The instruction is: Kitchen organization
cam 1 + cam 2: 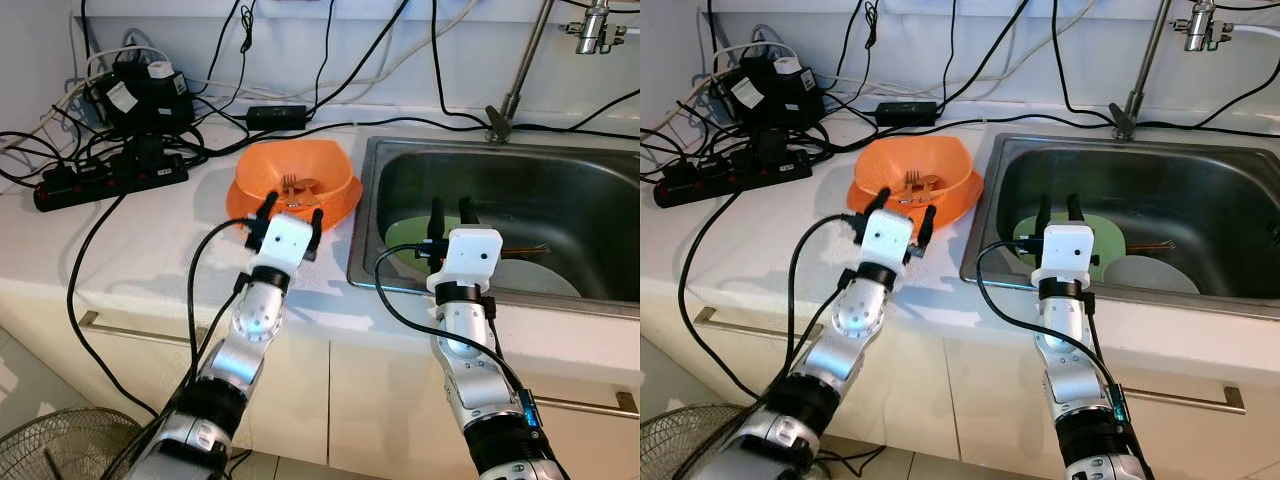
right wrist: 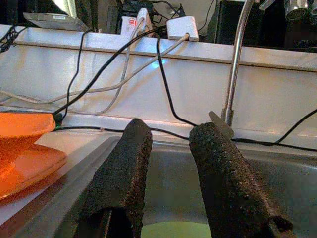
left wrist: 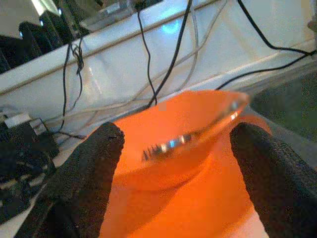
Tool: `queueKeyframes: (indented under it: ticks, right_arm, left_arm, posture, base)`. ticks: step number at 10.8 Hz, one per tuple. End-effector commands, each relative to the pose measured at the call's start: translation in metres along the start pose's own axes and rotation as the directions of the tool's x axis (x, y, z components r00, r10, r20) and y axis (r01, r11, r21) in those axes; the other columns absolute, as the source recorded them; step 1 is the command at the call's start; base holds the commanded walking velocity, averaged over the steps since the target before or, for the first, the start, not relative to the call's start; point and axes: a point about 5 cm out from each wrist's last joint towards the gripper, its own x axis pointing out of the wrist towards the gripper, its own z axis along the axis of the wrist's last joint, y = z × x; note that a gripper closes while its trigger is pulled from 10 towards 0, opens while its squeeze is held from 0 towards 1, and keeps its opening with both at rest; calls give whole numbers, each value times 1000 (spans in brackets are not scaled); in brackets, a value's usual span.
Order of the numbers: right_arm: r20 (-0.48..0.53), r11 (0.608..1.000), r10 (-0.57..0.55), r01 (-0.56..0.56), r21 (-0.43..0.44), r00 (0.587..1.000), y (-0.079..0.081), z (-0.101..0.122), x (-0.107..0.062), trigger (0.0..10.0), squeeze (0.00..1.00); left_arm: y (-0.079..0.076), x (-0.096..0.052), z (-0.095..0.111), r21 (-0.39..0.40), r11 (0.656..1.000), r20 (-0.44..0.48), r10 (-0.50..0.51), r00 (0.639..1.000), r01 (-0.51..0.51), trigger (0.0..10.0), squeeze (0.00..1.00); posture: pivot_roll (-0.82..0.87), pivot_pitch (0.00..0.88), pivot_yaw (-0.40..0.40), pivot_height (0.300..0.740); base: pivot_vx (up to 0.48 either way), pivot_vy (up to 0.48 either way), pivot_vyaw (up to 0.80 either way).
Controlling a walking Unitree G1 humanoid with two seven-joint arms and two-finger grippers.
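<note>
The sink (image 1: 590,190) takes up the 3 o'clock side of the counter (image 1: 160,250), one steel basin with one tap (image 1: 520,70) at its back edge. Down in it lie two dishes: a green plate (image 1: 405,238) and, just beside it toward 4 o'clock, a pale plate (image 1: 540,278); something thin and brownish rests between them, too small to name.

At 12 o'clock from the left arm sits the orange ware: one bowl (image 1: 300,165) standing on one plate (image 1: 345,205) of the same colour, with a fork (image 1: 292,183) lying inside the bowl. These look like light, stiff plastic, smooth and a bit slippery, so I would take the bowl by its near rim, one finger inside and one outside. The loose fork could slide or rattle out if the bowl tips, and the bowl may lift off its plate rather than bring it along.

The left gripper (image 1: 291,208) hovers at that near rim, fingers spread wide and empty. The right gripper (image 1: 451,212) hangs over the sink's front left corner, above the green plate, fingers narrowly parted and holding nothing.

At 10 o'clock, one power strip (image 1: 100,180) lies in a tangle of cables (image 1: 330,60), well apart from the dishes.
</note>
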Motion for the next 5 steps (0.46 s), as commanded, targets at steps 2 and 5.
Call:
queueKeyframes:
  ticks: [2,5]
  right_arm:
    - [15,1000,3,-3,3,1000,1,4,6,10000,0]
    - [13,1000,0,0,2,1000,0,3,4,10000,0]
  left_arm:
    - [5,7,1,22,1000,-6,19,1000,-19,10000,0]
    - [11,12,-1,51,998,-36,44,998,-43,10000,0]
  posture:
    - [11,0,57,740]
    - [9,0,58,740]
  base:
    - [0,0,0]
    - [0,0,0]
